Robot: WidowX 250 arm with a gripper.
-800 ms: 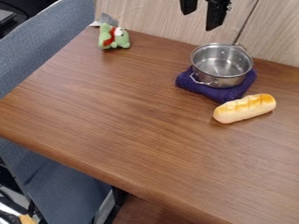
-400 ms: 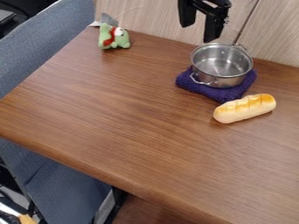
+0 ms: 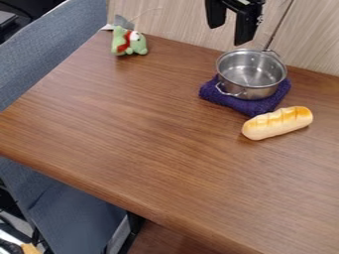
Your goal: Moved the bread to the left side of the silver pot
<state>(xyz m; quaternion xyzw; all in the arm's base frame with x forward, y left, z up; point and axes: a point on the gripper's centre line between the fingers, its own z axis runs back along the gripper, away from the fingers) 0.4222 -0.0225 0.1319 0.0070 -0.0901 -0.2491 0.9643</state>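
Golden-crusted, the bread loaf [image 3: 277, 123] lies on the wooden table [image 3: 159, 134], just beside the purple towel [image 3: 228, 101] under the silver pot [image 3: 250, 74]. And there's the black gripper [image 3: 230, 33] at the view's top, fingers spread, nothing between them! The loaf is on the camera side and rightward of it, long axis slanting lower left to upper right; the approach must clear the pot, then grip crosswise.
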